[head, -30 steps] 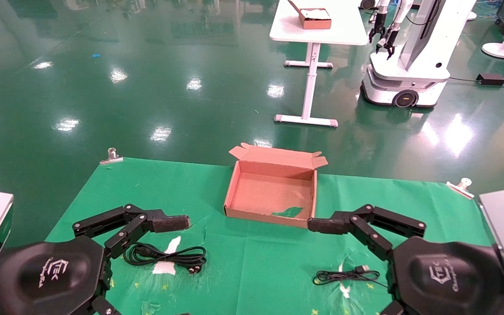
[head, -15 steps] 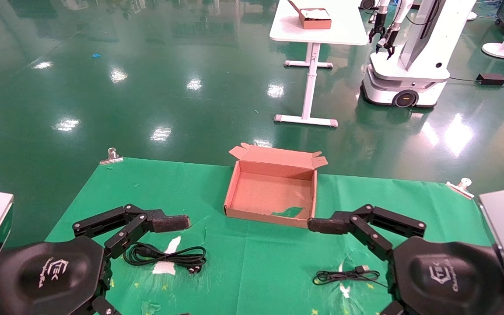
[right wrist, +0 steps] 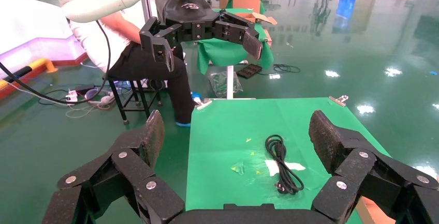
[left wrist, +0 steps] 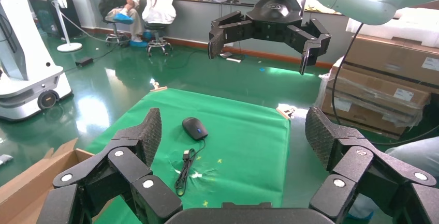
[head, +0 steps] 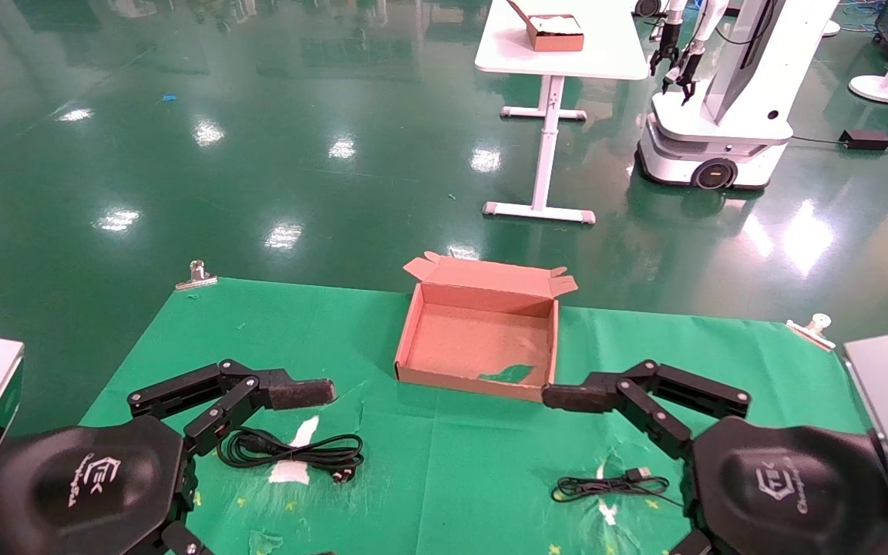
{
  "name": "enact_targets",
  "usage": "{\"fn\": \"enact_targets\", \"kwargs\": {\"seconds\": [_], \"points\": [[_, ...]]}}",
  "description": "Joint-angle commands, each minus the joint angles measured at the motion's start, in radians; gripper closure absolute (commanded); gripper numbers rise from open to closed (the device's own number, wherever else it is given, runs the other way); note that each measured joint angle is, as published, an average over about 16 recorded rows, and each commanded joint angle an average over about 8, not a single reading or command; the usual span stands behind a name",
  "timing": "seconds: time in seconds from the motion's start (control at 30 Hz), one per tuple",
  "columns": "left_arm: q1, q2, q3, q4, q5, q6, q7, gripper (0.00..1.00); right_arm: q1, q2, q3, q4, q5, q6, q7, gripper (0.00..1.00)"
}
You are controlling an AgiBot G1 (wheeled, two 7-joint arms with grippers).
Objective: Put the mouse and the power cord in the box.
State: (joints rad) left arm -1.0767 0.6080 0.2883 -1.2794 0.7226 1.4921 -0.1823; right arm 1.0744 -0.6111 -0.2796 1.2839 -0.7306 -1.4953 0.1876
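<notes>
Both claws — left claw point(head: 301, 401), right claw point(head: 567, 401) — gape wide, holding and touching nothing.

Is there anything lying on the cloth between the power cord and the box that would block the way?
Nothing visible does. The power cord lies on the green cloth below the open left gripper, and only bare cloth with a white torn patch separates it from the box, whose lid is open and whose floor holds nothing.
</notes>
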Motion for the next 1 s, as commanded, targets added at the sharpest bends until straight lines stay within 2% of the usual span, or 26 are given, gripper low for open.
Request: {"fn": "enact_targets", "kwargs": {"seconds": [0.03,0.3,0.63,0.8,1.0], "points": [[0.000,0.000,0.000,0.000,0.000,0.000,0.000,0.00,0.000,0.000,0.000,0.000,0.000,0.000,0.000,0.00],[-0.019,0.004,0.009,-0.008,0.025,0.004,0.008,0.00,-0.003,0.016,0.001,-0.005,-0.006,-0.013,-0.007,0.00],[-0.105,0.021,0.068,0.046,0.162,0.056,0.059,0.00,0.027,0.064,-0.032,-0.074,-0.082,-0.075,-0.067,0.00],[-0.164,0.060,0.134,0.138,0.278,0.079,0.137,0.00,0.070,0.078,-0.097,-0.132,-0.159,-0.090,-0.126,0.00],[-0.284,0.163,0.257,0.331,0.467,0.080,0.293,0.00,0.160,0.068,-0.213,-0.248,-0.298,-0.088,-0.222,0.00]]}}
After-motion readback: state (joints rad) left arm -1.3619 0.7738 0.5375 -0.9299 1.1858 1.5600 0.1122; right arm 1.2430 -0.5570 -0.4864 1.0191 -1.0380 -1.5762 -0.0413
